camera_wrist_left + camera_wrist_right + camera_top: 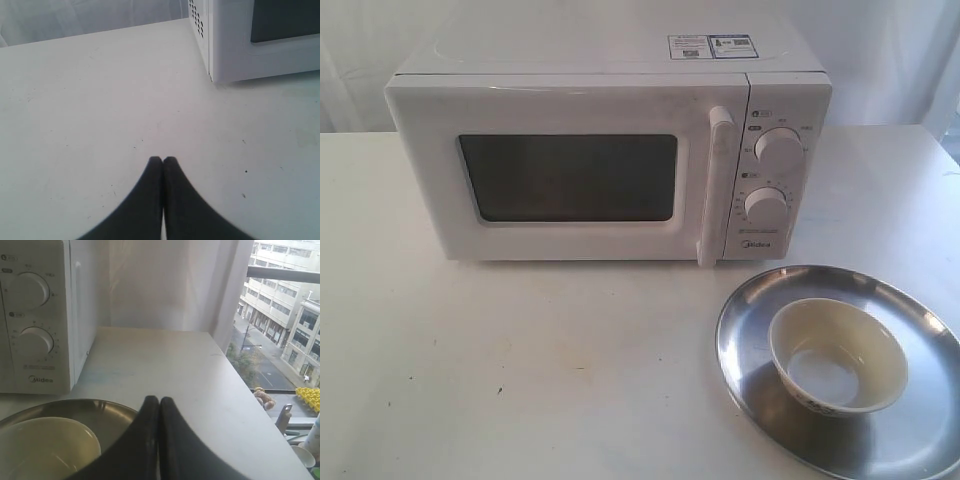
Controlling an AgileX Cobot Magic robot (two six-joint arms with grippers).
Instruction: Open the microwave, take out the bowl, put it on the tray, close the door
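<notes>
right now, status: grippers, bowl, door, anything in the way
Left gripper shut, holding nothing. Right gripper shut, holding nothing, near the tray. Bowl sits in the tray, door closed on microwave. Nothing seen in the way.

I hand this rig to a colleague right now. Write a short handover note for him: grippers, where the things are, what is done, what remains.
Left gripper: shut, empty, over the bare table by the microwave's corner.
Right gripper: shut, empty, by the tray's rim.
Door: closed.
Bowl: upright on the tray, in front of the dials.
Done: bowl is on the tray, door is shut.
Left: nothing of the task, as far as the views show.
</notes>
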